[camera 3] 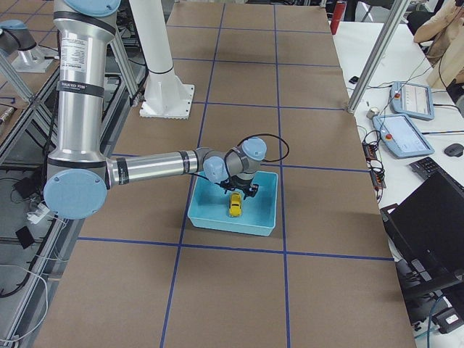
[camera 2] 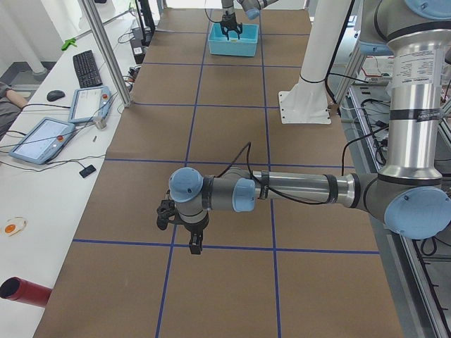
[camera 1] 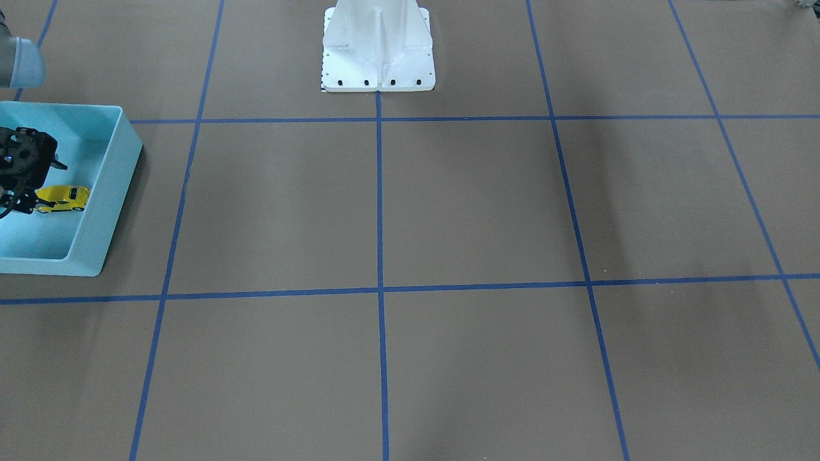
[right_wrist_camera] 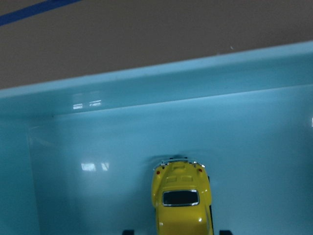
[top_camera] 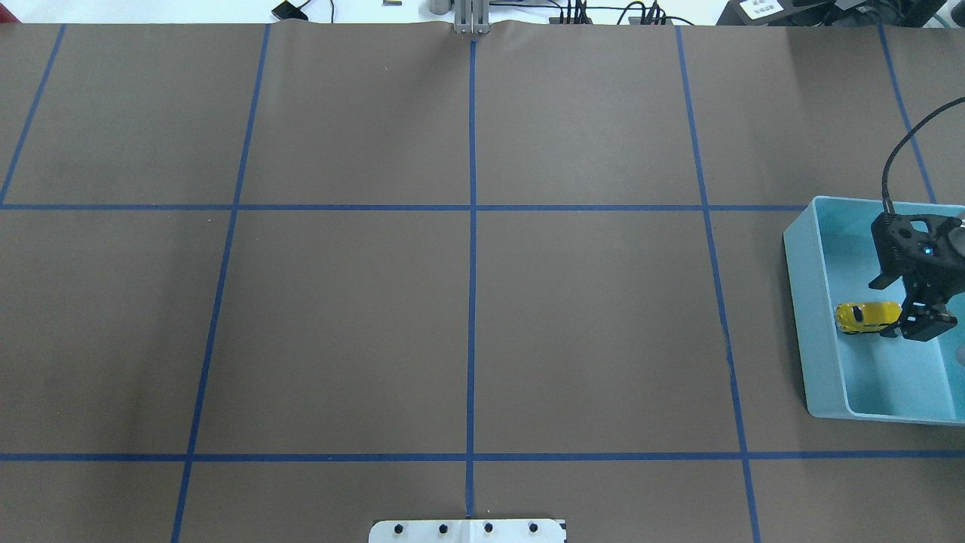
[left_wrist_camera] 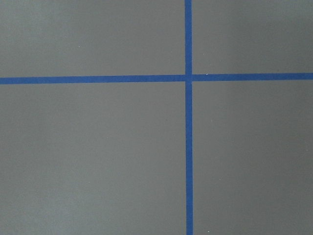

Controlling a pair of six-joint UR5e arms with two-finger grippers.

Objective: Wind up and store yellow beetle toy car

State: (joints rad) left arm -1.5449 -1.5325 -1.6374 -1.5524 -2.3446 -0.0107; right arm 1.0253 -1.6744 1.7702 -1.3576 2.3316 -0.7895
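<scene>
Brown paper-covered bench [top_camera: 339,317], ruled into large squares by blue tape lines [top_camera: 471,302]. All positions are given from the bin.

1. Light-blue rectangular plastic bin [top_camera: 803,317]: open-topped with rounded corners, flat on the bench at the robot's right-hand end.

2. Tiny glossy yellow beetle toy car [top_camera: 867,317], with dark windows: inside the bin, upright on its wheels on the bin floor. It lies close to the long wall that faces the middle of the bench. The end with two small red lamps points at that wall, and a strip of bare floor separates them.

3. Black two-finger right gripper [top_camera: 914,326]: above the bin interior, pointing down over the car's inner end. Its fingers are spread wider than the car's body, one on each side of it. The right wrist view shows only the fingertips at its lower edge, so whether either pad touches the car cannot be settled, though both appear to stand clear.

4. Left gripper [camera 2: 194,246]: far from the bin, towards the bench's opposite end, hanging above a tape crossing. Only the side camera shows it, so I cannot tell how far apart its fingers are.

5. White metal robot pedestal [camera 1: 378,57]: bolted at the bench's long edge, well away from the bin.
</scene>
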